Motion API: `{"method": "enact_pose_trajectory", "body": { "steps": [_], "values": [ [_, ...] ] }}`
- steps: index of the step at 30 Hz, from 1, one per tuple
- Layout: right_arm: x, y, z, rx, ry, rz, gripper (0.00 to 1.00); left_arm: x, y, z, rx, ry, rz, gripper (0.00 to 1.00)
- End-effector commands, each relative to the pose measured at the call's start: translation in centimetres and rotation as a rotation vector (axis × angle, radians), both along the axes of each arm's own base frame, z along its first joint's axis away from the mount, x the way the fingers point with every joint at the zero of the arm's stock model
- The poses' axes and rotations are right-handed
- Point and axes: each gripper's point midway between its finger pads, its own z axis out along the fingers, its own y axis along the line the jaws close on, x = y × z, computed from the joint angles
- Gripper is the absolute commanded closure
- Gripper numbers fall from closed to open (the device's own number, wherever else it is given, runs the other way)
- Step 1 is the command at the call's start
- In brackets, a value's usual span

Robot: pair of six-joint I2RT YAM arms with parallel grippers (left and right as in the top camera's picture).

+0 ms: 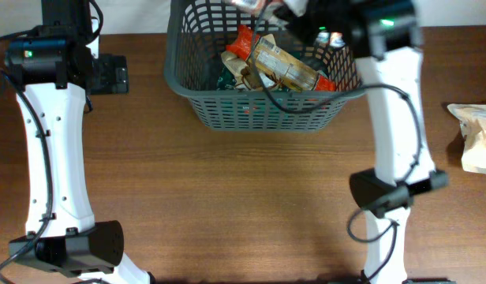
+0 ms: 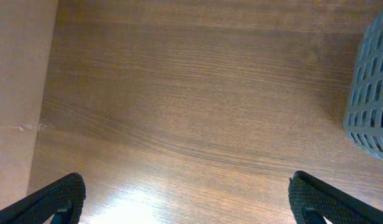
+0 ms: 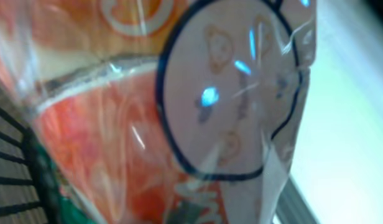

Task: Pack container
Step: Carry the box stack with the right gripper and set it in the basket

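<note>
The dark grey lattice basket [image 1: 259, 114] stands at the table's far middle. It holds several packets, among them a tan one [image 1: 282, 67] and a red one [image 1: 243, 43]. My right gripper [image 1: 286, 9] is over the basket's far rim. An orange and white clear-wrapped packet [image 3: 179, 112] fills the right wrist view and hides the fingers; basket lattice [image 3: 8, 162] shows at lower left. The packet's end shows in the overhead view [image 1: 251, 4]. My left gripper [image 2: 188, 199] is open and empty over bare wood, left of the basket's corner [image 2: 372, 93].
A pale crinkled packet [image 1: 476, 138] lies at the table's right edge. The left arm's black wrist [image 1: 109, 75] sits left of the basket. The right arm's white link [image 1: 397, 118] crosses the table right of the basket.
</note>
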Motion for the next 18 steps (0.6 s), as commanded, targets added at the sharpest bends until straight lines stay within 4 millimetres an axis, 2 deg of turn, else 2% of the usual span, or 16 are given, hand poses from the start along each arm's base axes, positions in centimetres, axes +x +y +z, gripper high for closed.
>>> {"method": "enact_pose_trajectory", "body": {
  "steps": [1, 5, 7, 8, 10, 13, 15, 18],
  "values": [
    [1.6, 0.3, -3.5, -0.060, 0.036, -0.004, 0.96, 0.0, 0.1, -0.3, -0.006, 0.007, 0.011, 0.01],
    [3.4, 0.8, -9.6, -0.034, 0.184, -0.067, 0.93, 0.0, 0.1, -0.3, -0.006, 0.006, 0.011, 0.01],
    [3.7, 1.0, -12.3, -0.021, 0.258, -0.102, 0.94, 0.0, 0.1, -0.3, -0.006, 0.007, 0.011, 0.01],
    [3.5, 1.1, -12.5, 0.006, 0.292, -0.127, 0.55, 0.0, 0.1, -0.3, -0.006, 0.006, 0.011, 0.01],
    [3.2, 1.2, -11.5, 0.037, 0.295, -0.153, 0.41, 0.0, 0.1, -0.3, -0.006, 0.007, 0.011, 0.01],
    [2.3, 0.6, -8.9, 0.093, 0.297, -0.208, 0.40, 0.0, 0.1, -0.3, -0.006, 0.007, 0.011, 0.01],
    [1.4, -0.9, -5.9, 0.137, 0.276, -0.286, 0.39, 0.0, 0.1, -0.3, -0.006, 0.007, 0.011, 0.01],
    [-0.8, -4.4, 0.1, 0.131, 0.154, -0.383, 0.36, 0.0, 0.1, -0.3, -0.006, 0.007, 0.011, 0.01]
  ]
}}
